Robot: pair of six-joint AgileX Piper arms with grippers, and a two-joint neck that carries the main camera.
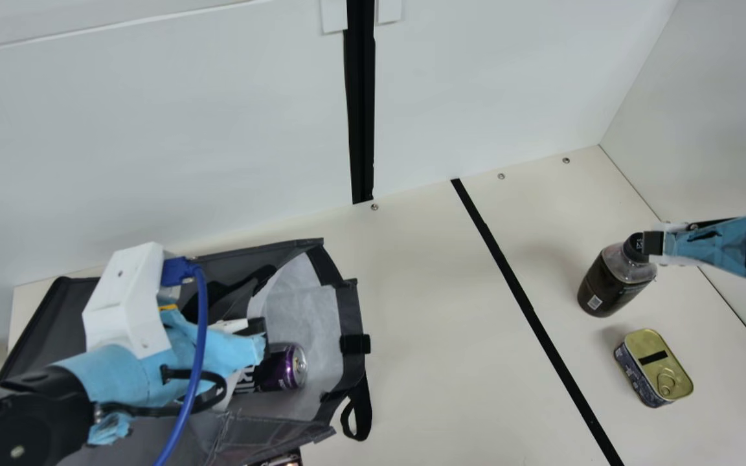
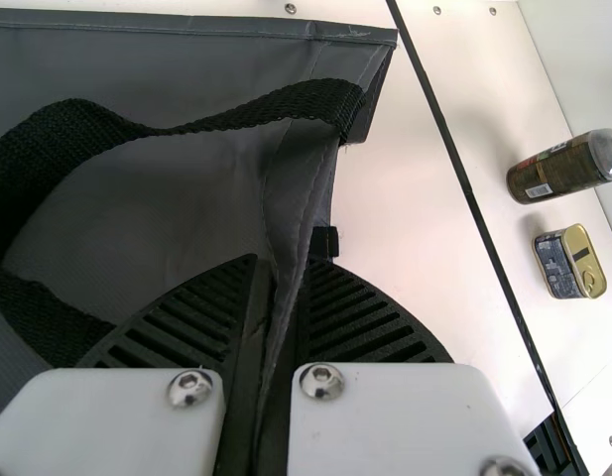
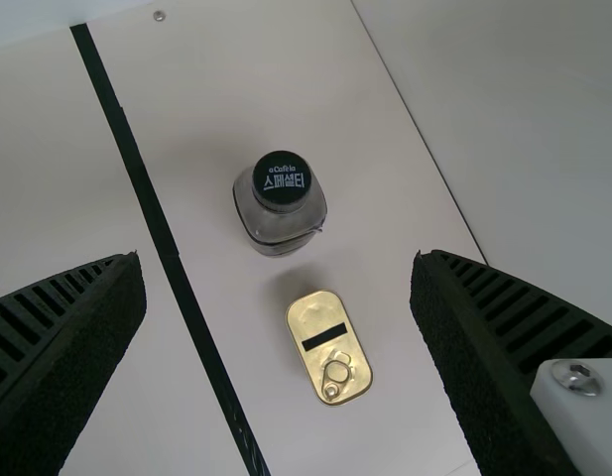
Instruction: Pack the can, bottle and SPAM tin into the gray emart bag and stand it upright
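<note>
Gray emart bag (image 1: 315, 317) lies on cream table (image 1: 425, 323), near white wall (image 1: 185, 129).

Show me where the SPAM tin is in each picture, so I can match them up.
Main view: the tin is at lower right, below the bottle.
Left wrist view: the tin is beside the bottle, across the black strip from the gray bag.
Right wrist view: the tin is beside the bottle.
Shared landmark: the black strip.
</note>
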